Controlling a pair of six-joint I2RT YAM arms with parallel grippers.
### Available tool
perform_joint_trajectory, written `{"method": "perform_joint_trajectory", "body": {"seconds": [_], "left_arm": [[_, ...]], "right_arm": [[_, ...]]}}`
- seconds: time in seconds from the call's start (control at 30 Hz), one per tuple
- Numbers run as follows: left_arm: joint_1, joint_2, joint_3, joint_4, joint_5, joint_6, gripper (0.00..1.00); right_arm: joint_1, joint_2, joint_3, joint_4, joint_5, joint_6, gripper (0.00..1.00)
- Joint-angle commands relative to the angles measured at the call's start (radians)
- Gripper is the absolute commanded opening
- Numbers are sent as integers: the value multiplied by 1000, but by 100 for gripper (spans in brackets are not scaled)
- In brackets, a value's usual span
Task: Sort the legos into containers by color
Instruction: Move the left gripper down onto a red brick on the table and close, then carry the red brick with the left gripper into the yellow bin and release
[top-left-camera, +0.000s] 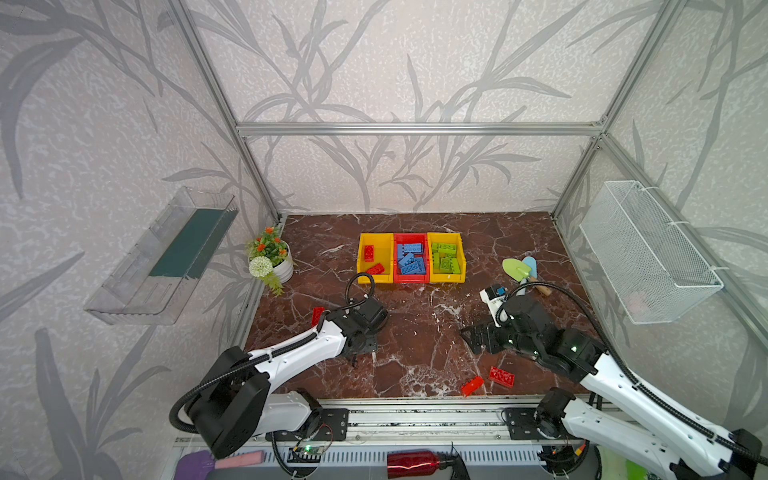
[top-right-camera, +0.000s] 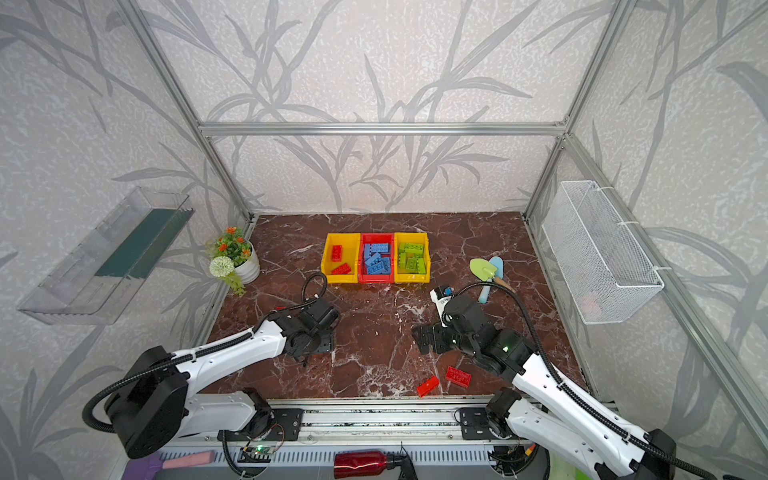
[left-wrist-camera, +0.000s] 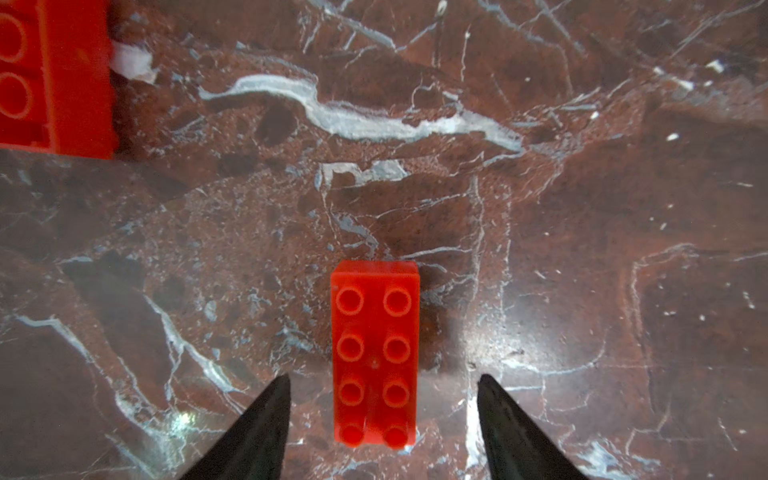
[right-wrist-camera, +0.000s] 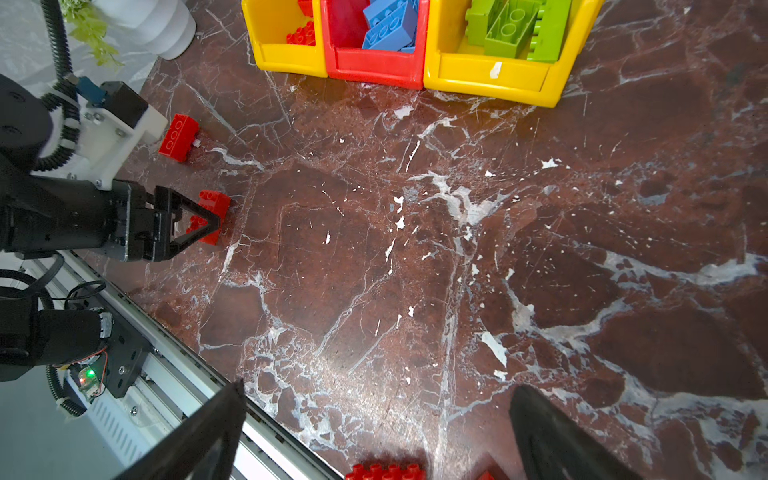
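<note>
A red lego (left-wrist-camera: 374, 353) lies studs up on the marble, and my left gripper (left-wrist-camera: 382, 386) stands open astride its near end, a gap on each side. In both top views that gripper hides it. Another red lego (top-left-camera: 318, 316) lies just beyond the left arm. Two more red legos (top-left-camera: 472, 385) (top-left-camera: 501, 376) lie near the front edge below my right gripper (right-wrist-camera: 378, 390), which hangs wide open and empty. At the back stand three containers in a row: a yellow one (top-left-camera: 374, 279) with two red legos, a red one (top-left-camera: 410, 280) with blue ones, a yellow one (top-left-camera: 446, 279) with green ones.
A white flower pot (top-left-camera: 276, 266) stands at the back left. Two toy trowels (top-left-camera: 517, 270) lie at the right, beyond the right arm. A wire basket (top-left-camera: 648, 249) hangs on the right wall and a clear tray (top-left-camera: 166, 253) on the left. A metal rail (top-left-camera: 415, 411) runs along the front.
</note>
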Motion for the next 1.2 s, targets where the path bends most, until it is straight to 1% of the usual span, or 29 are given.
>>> {"method": "perform_joint_trajectory", "body": {"seconds": [0.0,0.13,0.23,0.27,0.43,0.5,0.53,0.67,0.77,0.9,1.03,1.17], "left_arm": [[1,49,-10,41,-17,-18,70],[3,101,-6,67,-18,-22,67],[3,119,6,70,-19,-24,61],[4,124,12,67,-23,-22,58],[4,163,84,11,-36,2,30],[5,177,128,-17,-38,21,23],[5,182,157,-35,-44,30,21],[7,201,288,-88,-87,76,21],[30,249,409,-119,-120,126,20],[97,343,562,-129,-99,196,21],[171,443,714,-129,-55,244,21],[219,548,871,-161,-30,280,21]], "right_arm": [[6,-13,-1,-29,21,6,99],[7,-14,-8,-31,21,3,99],[8,-13,-12,-29,27,1,99],[8,-11,-13,-27,29,0,99],[8,0,-13,-13,35,-5,99],[8,11,-10,-6,33,-9,99],[7,17,-8,-1,32,-11,99],[7,29,-6,20,33,-16,99],[7,20,-16,44,41,-12,99],[6,10,-19,50,55,-21,99],[3,21,-10,54,72,-34,99],[-15,48,-7,86,59,-31,99]]}}
